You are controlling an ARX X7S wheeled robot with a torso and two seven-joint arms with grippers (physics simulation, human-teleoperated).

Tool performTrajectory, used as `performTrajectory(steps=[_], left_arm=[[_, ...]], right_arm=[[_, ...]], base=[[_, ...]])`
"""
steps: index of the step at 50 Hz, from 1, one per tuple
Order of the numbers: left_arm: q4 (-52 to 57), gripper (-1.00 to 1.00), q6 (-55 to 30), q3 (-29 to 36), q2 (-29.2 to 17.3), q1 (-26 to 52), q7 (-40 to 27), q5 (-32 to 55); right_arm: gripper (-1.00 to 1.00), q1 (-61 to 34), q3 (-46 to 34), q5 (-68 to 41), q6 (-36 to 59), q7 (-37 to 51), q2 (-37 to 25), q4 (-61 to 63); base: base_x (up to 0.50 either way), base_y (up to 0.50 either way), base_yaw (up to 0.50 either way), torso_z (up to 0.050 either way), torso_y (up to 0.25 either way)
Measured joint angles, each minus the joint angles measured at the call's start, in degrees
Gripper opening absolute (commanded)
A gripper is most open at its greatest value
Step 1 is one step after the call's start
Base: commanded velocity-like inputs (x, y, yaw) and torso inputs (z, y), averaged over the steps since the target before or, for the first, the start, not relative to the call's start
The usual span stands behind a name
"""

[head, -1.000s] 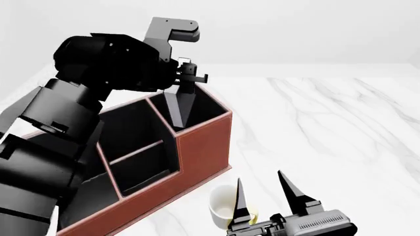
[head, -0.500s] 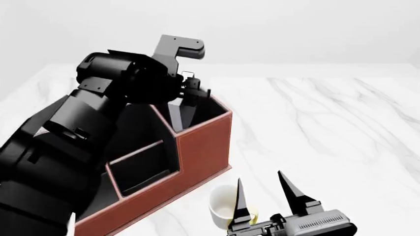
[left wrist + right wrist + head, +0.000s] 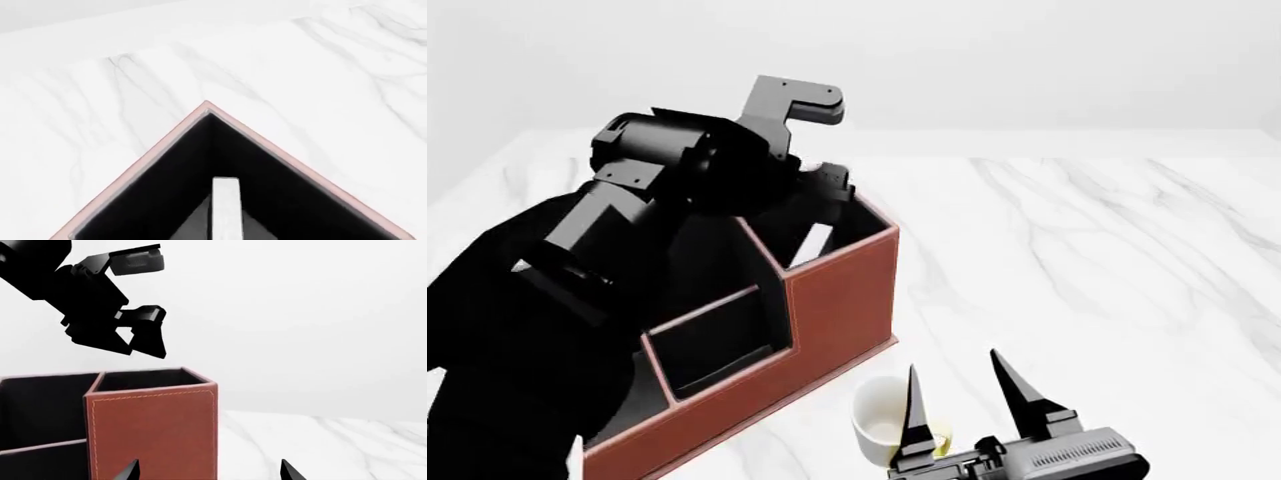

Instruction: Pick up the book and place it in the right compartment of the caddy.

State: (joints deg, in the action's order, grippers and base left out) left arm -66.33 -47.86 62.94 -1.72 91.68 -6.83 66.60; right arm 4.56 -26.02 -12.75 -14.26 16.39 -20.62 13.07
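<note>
The reddish-brown caddy stands on the marble table in front of me. My left gripper hangs over its right compartment and has let go of the book, whose white page edge slants down at the well's opening. In the left wrist view the white page edge of the book runs down into the black well. From the right wrist view, the left gripper sits just above the compartment's rim. My right gripper stands open at the front.
A white mug with a yellow inside stands beside my right gripper's left finger, just in front of the caddy's front wall. The lower, wider caddy sections lie under my left arm. Bare marble table stretches to the right.
My left arm has shifted right and down over the right compartment, and the gripper has let go of the book. The right arm has not moved.
</note>
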Motion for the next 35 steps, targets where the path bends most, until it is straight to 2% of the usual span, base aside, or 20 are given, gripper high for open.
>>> performTrajectory(steps=[7, 13, 26, 35], left_arm=[[0.29, 1.0, 0.36, 0.33, -0.84, 2.3, -1.3, 1.14], [5.38, 1.0, -1.2, -0.6, -3.5, 4.76, -5.14, 2.89], [23.7, 1.0, -6.62, -5.92, -11.92, 9.43, -15.47, 9.68], [42.48, 1.0, -8.89, -11.08, -20.71, 8.38, -23.41, 16.35]], right_arm=[[1.0, -0.05, -0.16, -0.03, 0.01, 0.05, -0.06, -0.06], [1.0, -0.12, -0.24, -0.15, 0.16, 0.11, -0.16, 0.03], [1.0, -0.08, -0.54, -0.2, 0.58, 0.27, -0.51, 0.79], [1.0, -0.1, -0.73, -0.12, 0.7, 0.39, -0.71, 1.06]], base=[[0.0, 0.0, 0.0, 0.0, 0.001], [0.0, 0.0, 0.0, 0.0, 0.0], [0.0, 0.0, 0.0, 0.0, 0.0], [0.0, 0.0, 0.0, 0.0, 0.0]])
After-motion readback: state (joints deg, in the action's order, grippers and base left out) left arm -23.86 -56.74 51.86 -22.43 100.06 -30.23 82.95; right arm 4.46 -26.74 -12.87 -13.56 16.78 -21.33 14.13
